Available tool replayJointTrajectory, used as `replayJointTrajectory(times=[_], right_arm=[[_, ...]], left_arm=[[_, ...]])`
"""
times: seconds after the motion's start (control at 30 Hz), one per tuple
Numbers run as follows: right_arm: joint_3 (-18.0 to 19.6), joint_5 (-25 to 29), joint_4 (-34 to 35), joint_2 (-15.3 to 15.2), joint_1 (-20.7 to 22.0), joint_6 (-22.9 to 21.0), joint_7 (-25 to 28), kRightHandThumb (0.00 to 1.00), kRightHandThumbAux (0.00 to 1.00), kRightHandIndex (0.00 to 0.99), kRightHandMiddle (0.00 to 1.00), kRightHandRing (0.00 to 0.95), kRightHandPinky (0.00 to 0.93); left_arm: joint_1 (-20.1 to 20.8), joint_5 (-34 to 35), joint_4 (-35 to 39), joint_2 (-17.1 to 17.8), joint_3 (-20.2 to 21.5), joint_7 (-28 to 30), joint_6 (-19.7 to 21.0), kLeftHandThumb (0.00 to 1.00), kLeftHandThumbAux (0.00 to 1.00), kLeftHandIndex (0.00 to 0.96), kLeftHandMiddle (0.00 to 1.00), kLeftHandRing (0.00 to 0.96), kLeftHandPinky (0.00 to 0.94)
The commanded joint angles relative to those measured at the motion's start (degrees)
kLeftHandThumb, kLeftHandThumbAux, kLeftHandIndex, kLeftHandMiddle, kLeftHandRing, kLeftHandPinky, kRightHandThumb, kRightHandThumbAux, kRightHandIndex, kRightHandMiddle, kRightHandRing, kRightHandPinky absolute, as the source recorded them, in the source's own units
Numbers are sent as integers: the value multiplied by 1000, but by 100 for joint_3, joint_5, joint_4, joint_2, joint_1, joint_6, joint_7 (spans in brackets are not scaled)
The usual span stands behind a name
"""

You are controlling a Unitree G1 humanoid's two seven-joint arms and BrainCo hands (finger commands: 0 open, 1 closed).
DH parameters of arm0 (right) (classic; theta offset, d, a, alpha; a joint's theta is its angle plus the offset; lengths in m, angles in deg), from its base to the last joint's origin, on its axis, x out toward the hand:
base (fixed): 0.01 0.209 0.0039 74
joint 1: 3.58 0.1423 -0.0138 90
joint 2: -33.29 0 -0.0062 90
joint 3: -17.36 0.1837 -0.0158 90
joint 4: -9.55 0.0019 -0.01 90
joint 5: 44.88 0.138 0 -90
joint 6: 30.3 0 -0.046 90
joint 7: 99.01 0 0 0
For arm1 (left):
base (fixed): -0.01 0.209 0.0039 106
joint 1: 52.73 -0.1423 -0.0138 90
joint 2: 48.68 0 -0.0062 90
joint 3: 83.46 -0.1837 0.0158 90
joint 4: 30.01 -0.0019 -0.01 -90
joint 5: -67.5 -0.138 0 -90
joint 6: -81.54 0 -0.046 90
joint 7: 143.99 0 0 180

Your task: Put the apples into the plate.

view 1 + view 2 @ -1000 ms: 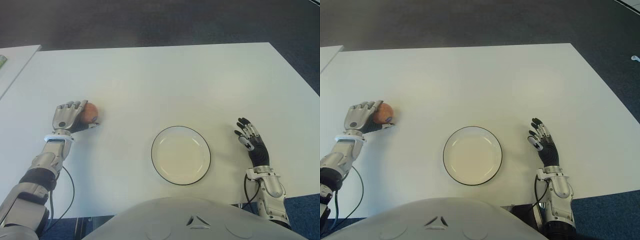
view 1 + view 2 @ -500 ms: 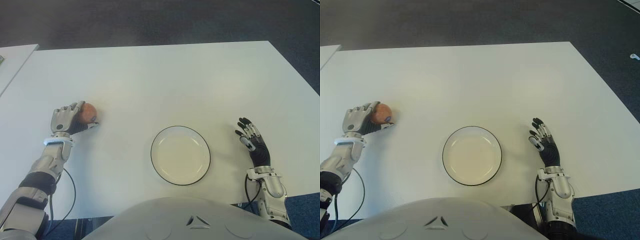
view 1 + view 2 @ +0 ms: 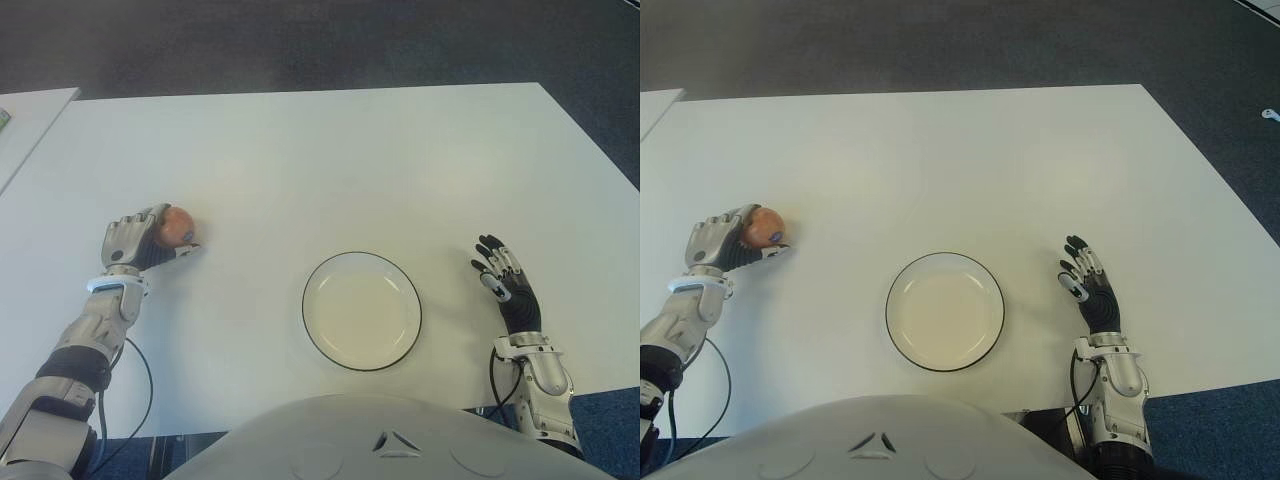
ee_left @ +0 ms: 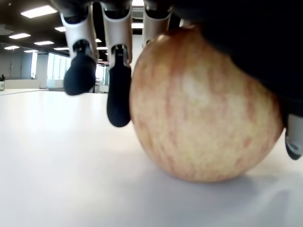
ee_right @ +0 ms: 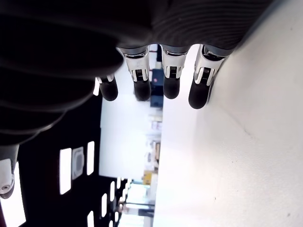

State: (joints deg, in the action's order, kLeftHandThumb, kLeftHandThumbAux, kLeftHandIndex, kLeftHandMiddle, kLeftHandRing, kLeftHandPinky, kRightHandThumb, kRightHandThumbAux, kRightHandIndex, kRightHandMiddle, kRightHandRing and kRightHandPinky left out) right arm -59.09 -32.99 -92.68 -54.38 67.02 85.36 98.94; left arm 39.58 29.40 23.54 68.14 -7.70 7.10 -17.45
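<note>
A red-yellow apple (image 3: pixel 179 225) sits on the white table (image 3: pixel 330 170) at the left. My left hand (image 3: pixel 166 236) is curled around it from the left, fingers at its far side and thumb at its near side. In the left wrist view the apple (image 4: pixel 203 104) rests on the tabletop under my palm, with the dark fingertips (image 4: pixel 118 101) hanging down just past it. The white plate with a dark rim (image 3: pixel 305 310) lies in the middle near me, with nothing in it. My right hand (image 3: pixel 503 285) shows to the right of the plate, fingers (image 5: pixel 170 75) straight and spread.
A second white table (image 3: pixel 30 110) stands at the far left. A black cable (image 3: pixel 140 375) loops beside my left forearm. Dark carpet (image 3: pixel 320 45) lies beyond the table's far edge.
My left hand has hardly moved. The apple, plate and right hand have not moved.
</note>
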Motion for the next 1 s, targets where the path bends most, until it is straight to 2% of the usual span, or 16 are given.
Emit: replayJointTrajectory(times=[0.03, 0.23, 0.37, 0.53, 0.83, 1.0], right_arm=[[-54, 15, -64, 63, -71, -265, 11, 47, 475, 0, 0, 0, 0], [-65, 7, 10, 92, -117, -298, -6, 49, 480, 0, 0, 0, 0], [-64, 34, 21, 109, -136, -328, 11, 51, 481, 0, 0, 0, 0], [-90, 30, 19, 99, -158, -308, 56, 51, 477, 0, 0, 0, 0], [-122, 9, 26, 93, -190, -288, 79, 48, 470, 0, 0, 0, 0], [-120, 28, 25, 138, -211, -325, 27, 54, 471, 0, 0, 0, 0]], left_arm=[[-345, 17, 31, -179, -152, 411, 20, 719, 700, 443, 762, 750, 748], [-508, 54, 483, -136, -54, 488, 143, 721, 700, 443, 760, 749, 752], [-759, 73, 1479, -41, 191, 679, 360, 723, 699, 443, 766, 757, 765], [-976, 40, 2449, -44, 453, 739, 435, 725, 698, 443, 784, 778, 794], [-1147, 75, 3399, -77, 854, 926, 341, 728, 697, 443, 826, 820, 830], [-1195, 112, 4307, -122, 1140, 1412, 515, 730, 697, 443, 835, 829, 835]])
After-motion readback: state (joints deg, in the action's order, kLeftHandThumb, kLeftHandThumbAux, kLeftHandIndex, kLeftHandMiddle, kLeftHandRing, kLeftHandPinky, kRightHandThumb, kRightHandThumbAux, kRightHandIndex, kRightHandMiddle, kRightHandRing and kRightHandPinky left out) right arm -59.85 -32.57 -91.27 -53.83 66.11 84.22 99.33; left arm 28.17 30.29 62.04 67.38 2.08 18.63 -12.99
